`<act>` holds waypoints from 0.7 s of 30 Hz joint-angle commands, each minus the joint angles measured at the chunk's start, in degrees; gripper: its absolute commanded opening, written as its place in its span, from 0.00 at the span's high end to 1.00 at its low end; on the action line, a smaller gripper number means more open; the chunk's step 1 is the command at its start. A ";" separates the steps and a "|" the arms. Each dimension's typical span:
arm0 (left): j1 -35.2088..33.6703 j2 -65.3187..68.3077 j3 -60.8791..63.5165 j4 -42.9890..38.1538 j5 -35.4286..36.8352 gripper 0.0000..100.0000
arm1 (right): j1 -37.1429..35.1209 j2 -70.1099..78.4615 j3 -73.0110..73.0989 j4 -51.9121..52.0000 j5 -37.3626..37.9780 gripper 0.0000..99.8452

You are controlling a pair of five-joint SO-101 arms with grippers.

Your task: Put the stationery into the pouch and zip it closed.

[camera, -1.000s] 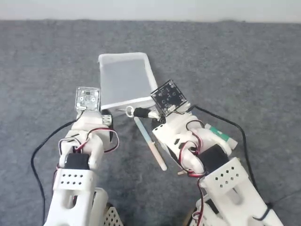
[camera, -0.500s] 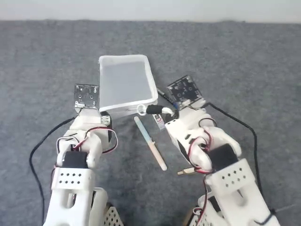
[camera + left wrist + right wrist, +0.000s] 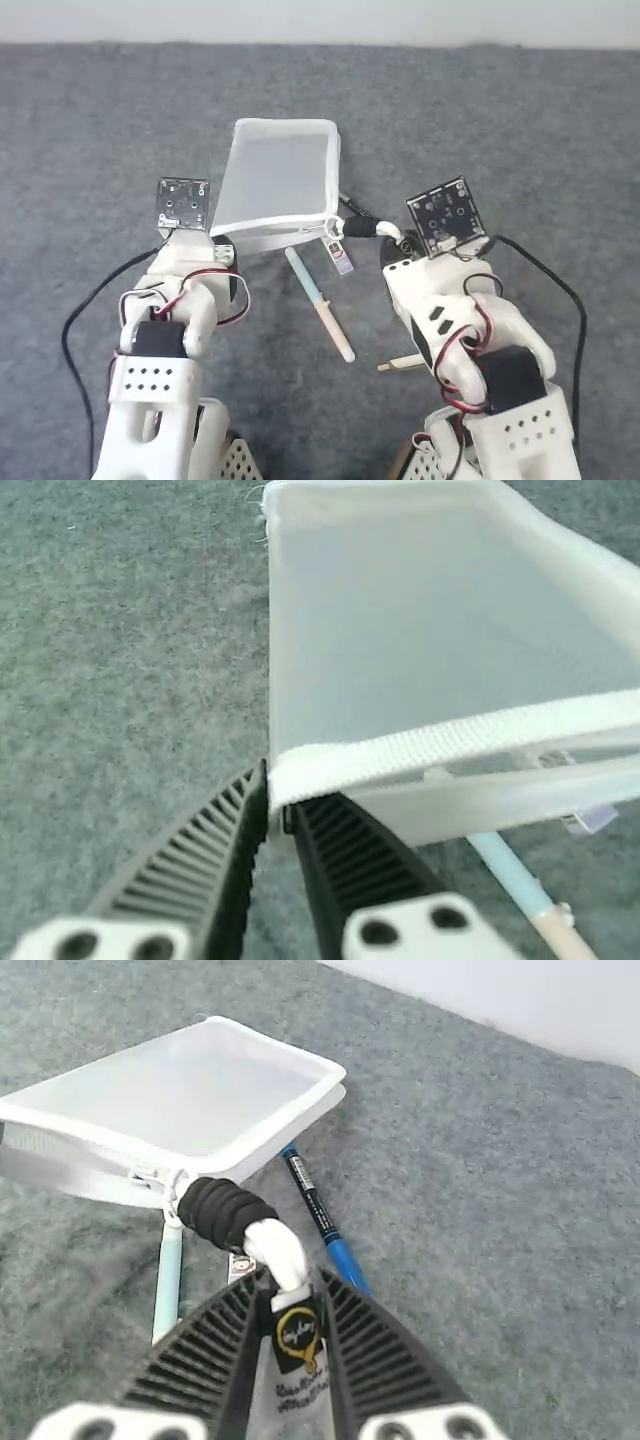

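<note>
The white mesh pouch (image 3: 277, 182) lies flat between the two arms. My left gripper (image 3: 278, 818) is shut on the webbing at the pouch's (image 3: 420, 630) near left corner, also seen from above (image 3: 226, 244). My right gripper (image 3: 291, 1312) is shut on the zipper pull (image 3: 226, 1212), a black and white cord with a small tag, at the pouch's (image 3: 180, 1095) near right corner (image 3: 362, 226). A light blue pen (image 3: 320, 303) lies on the carpet in front of the pouch. A blue pen (image 3: 320, 1215) lies beside the pouch's right edge.
Grey carpet covers the whole table, and a white wall runs along the far edge. A thin wooden pencil (image 3: 398, 364) pokes out beside the right arm's base. Open carpet lies to the left, the right and beyond the pouch.
My right gripper has drawn the zipper pull to the right along the pouch's near edge. The pouch has swung and shifted rightward with it. The left gripper has kept its hold in place.
</note>
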 commanded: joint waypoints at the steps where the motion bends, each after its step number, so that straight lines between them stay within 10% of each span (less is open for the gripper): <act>1: -0.97 -1.58 -3.38 0.35 0.26 0.97 | 1.10 -2.33 -1.76 0.31 0.09 0.99; 6: -0.97 -1.23 -3.21 0.44 2.29 0.80 | 1.01 -2.33 -2.20 0.84 0.09 0.99; 21: -0.62 -1.14 0.31 -7.21 2.64 0.80 | -3.74 -2.33 -8.88 7.52 0.09 0.99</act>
